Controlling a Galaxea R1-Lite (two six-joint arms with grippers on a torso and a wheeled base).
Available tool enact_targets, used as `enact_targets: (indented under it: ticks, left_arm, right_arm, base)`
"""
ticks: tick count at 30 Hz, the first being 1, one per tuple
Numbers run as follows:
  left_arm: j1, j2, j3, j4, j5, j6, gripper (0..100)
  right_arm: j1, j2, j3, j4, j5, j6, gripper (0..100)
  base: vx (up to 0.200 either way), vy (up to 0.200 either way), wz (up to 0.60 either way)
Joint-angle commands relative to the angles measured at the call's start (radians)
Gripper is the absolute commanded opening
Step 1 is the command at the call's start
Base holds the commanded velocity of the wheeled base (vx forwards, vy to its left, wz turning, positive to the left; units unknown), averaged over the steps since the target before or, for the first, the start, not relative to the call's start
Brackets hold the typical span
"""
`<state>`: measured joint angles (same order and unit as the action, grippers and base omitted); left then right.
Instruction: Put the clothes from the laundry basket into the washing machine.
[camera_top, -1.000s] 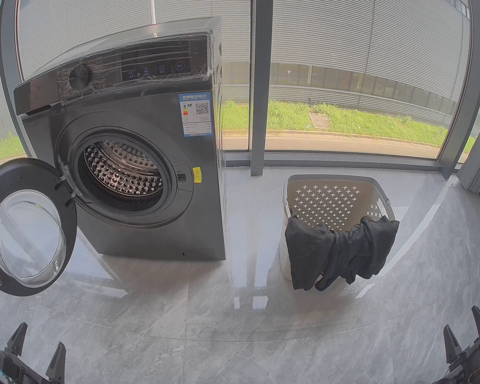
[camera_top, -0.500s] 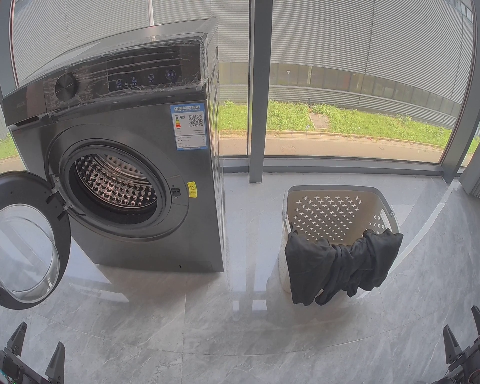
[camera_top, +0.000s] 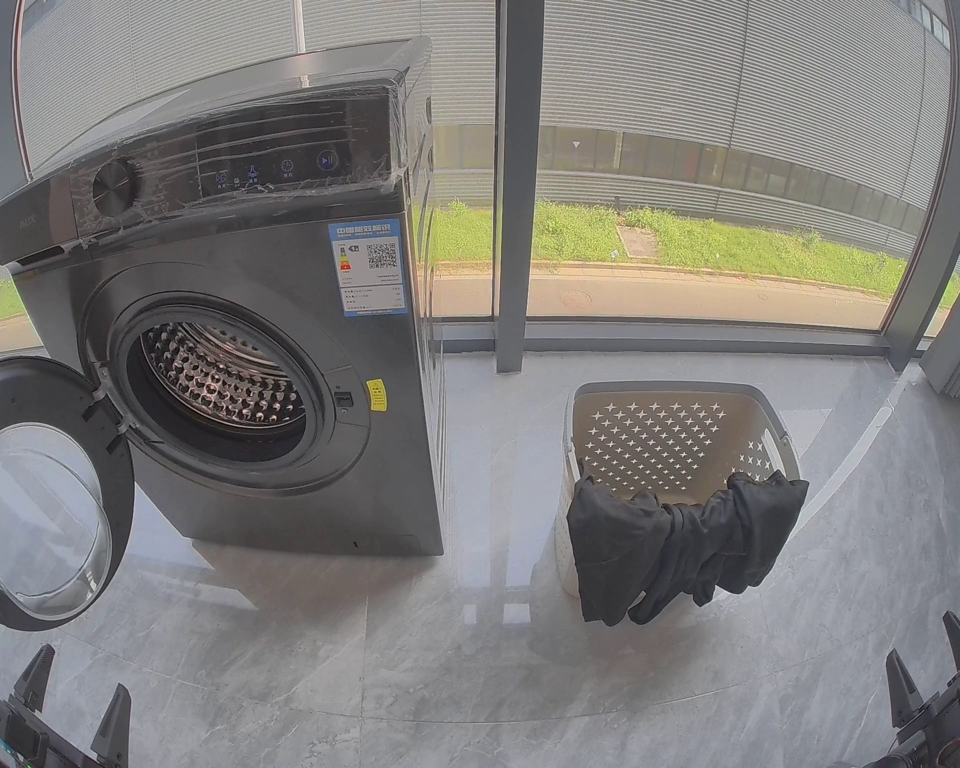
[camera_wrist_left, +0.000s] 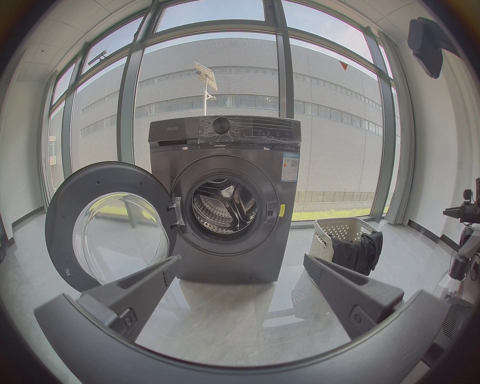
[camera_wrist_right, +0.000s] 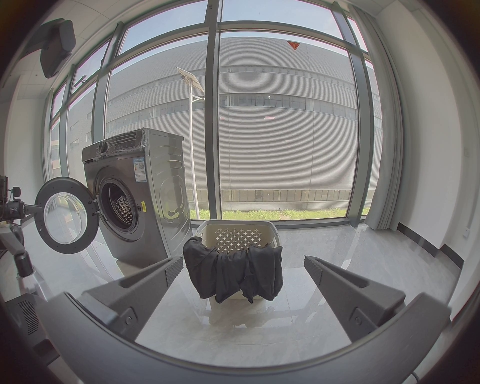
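A grey front-loading washing machine (camera_top: 250, 300) stands on the left, its round door (camera_top: 50, 500) swung wide open and the steel drum (camera_top: 222, 375) bare inside. To its right sits a white laundry basket (camera_top: 680, 430) with dark clothes (camera_top: 680, 540) draped over its near rim. My left gripper (camera_top: 72, 700) is low at the near left, open and holding nothing. My right gripper (camera_top: 928, 668) is low at the near right, open, with the basket (camera_wrist_right: 235, 235) and clothes (camera_wrist_right: 232, 270) straight ahead of it. The washing machine (camera_wrist_left: 225, 195) faces the left gripper (camera_wrist_left: 240, 280).
Glossy grey tiled floor (camera_top: 450, 650) spreads between me, the machine and the basket. Tall windows and a window post (camera_top: 515, 180) close off the far side. A curtain (camera_wrist_right: 385, 175) hangs at the far right corner.
The whole head view has shifted: machine and basket sit lower and look larger, so the camera has come closer. Both grippers keep their places at the lower corners.
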<state>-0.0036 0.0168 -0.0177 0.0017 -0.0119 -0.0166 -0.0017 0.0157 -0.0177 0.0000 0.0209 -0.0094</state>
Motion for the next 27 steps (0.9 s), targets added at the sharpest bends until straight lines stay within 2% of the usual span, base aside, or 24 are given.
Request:
enact_targets:
  ticks: [1,27]
  left_arm:
    - [0.001,-0.017,0.016,0.0,0.0,0.0,100]
    - [0.001,-0.017,0.018,-0.002,0.0,0.0,100]
  right_arm:
    - [0.0,-0.01,0.018,0.0,0.001,0.0,100]
    - [0.0,-0.01,0.018,0.0,0.001,-0.001,100]
  base:
    - [0.0,-0.2,0.0]
    - [0.0,-0.2,0.0]
